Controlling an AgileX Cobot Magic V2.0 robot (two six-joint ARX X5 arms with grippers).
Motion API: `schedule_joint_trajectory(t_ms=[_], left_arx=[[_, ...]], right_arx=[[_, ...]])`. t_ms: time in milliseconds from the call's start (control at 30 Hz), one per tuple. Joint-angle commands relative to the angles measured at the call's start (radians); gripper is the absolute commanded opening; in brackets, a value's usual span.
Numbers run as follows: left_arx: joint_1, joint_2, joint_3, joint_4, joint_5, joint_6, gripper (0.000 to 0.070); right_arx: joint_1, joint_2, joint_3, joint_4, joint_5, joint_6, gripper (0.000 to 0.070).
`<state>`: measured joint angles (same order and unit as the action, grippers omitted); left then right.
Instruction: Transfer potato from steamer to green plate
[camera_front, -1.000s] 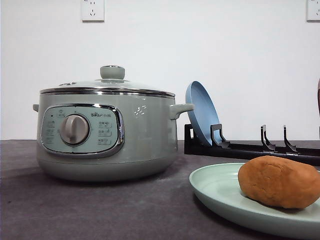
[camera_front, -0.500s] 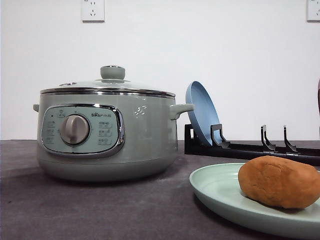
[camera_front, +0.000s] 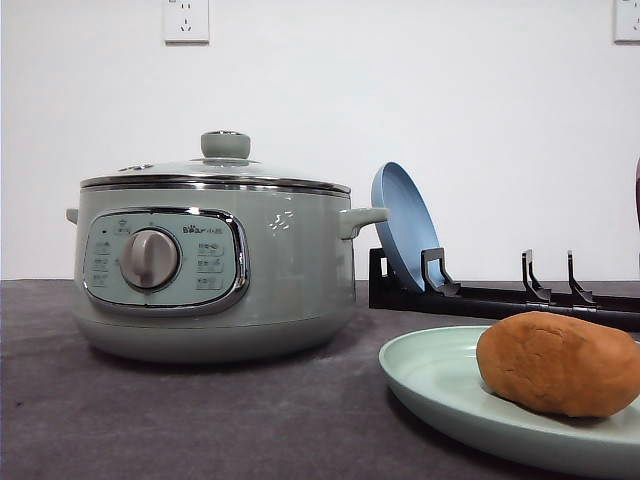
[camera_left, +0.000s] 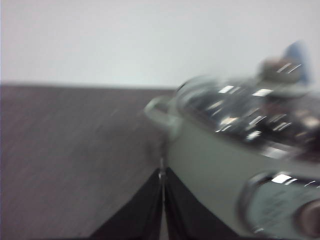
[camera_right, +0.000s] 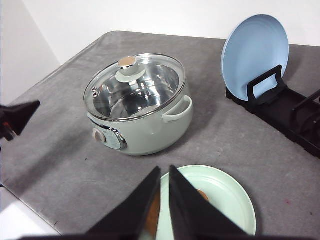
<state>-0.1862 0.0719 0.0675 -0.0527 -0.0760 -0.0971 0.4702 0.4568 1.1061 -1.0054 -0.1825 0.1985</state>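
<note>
Grey cloth table (camera_front: 200, 420) meets a white wall (camera_front: 400, 100) with sockets (camera_front: 186, 20)

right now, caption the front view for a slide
Potato resting on green plate beside the lidded steamer.

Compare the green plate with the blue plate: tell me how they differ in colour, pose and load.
The green plate is pale mint; the blue plate is blue. The green plate lies flat on the grey table, while the blue plate stands on edge in the black rack. The green plate carries the potato; the blue plate carries nothing. Both are round and shallow.
</note>
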Motion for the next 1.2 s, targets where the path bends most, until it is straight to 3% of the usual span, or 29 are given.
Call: schedule_joint_trajectory(t_ms=[0,367,533,767,900,1167], left_arx=[[0.016,-0.028,-0.004,0.011,-0.015,-0.025,0.0],[0.178,-0.069,-0.04,-0.076,-0.013,-0.025,0.0],[0.185,-0.069,-0.056,-0.137,-0.003,-0.021,0.0],[0.185,-0.069,-0.056,-0.137,-0.001,0.063,0.0],[0.185,-0.069,-0.056,-0.135,0.012,0.007,0.0],[0.185,-0.069,-0.056,-0.135,0.012,0.005,0.0]], right_arx=[[0.004,0.005,0.016,0.011,0.0,-0.007,0.0018],[0.004,0.005,0.016,0.011,0.0,-0.007,0.0018],[0.004,0.005,0.016,0.011,0.0,-0.007,0.0018],[0.004,0.005,0.016,0.016,0.0,-0.007,0.0018],[0.004,0.005,0.016,0.031,0.0,-0.007,0.0018],[0.004,0.005,0.016,0.034,0.0,-0.007,0.0018]])
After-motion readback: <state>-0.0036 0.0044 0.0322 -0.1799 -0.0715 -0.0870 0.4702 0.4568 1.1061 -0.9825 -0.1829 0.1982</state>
